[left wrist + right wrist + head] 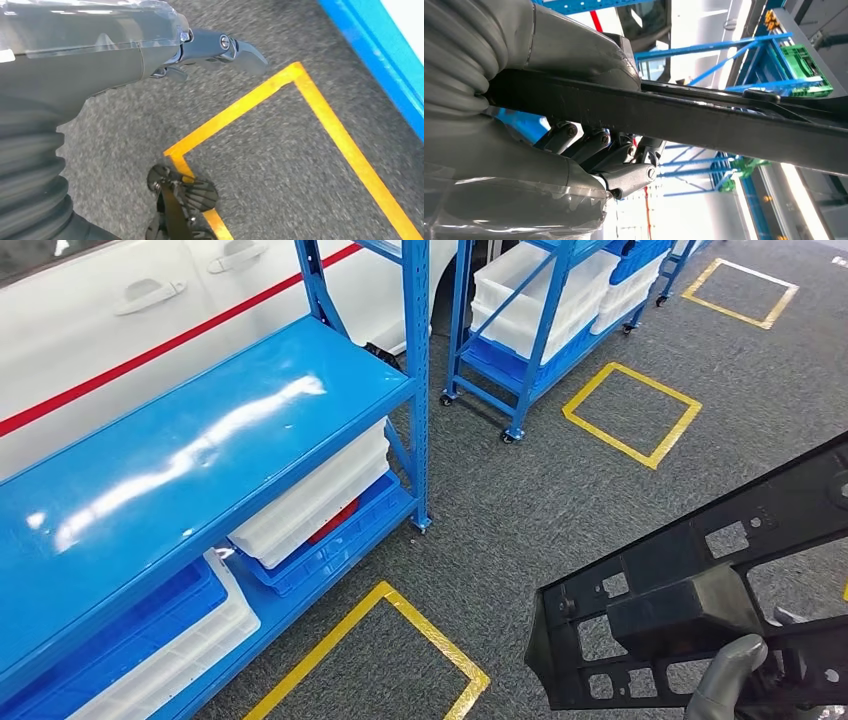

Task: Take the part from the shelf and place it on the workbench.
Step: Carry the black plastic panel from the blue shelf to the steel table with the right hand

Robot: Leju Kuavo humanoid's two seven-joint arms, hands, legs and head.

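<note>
Nearest, at the lower right of the head view, the right hand (735, 675) grips the part (690, 600), a flat black plastic frame with cut-out openings that runs up toward the right edge of the frame. In the right wrist view the fingers (596, 147) are curled under the dark bar of the part (704, 120) with the thumb across its other face, so the hold looks firm. The left hand (220, 50) holds nothing; in the left wrist view it hangs above the grey carpet floor (280, 165) and a yellow tape outline (240, 107), but how far its fingers are spread or curled I cannot tell. Farther out, at the left of the head view, stands the blue shelf (200, 430), its glossy top board bare, with white bins (315, 500) and blue crates (110, 640) on the levels beneath. Beyond it, at the upper middle, a second blue rack (540, 340) on casters carries more white bins, with yellow floor squares (632, 412) near it and a white car body (120, 310) at the upper left. By my reading the pick is done and the carry is in hand: the part is off the shelf and no table is in sight. The next move calls for turning toward the table while keeping the long part level and away from the shelf posts.
</note>
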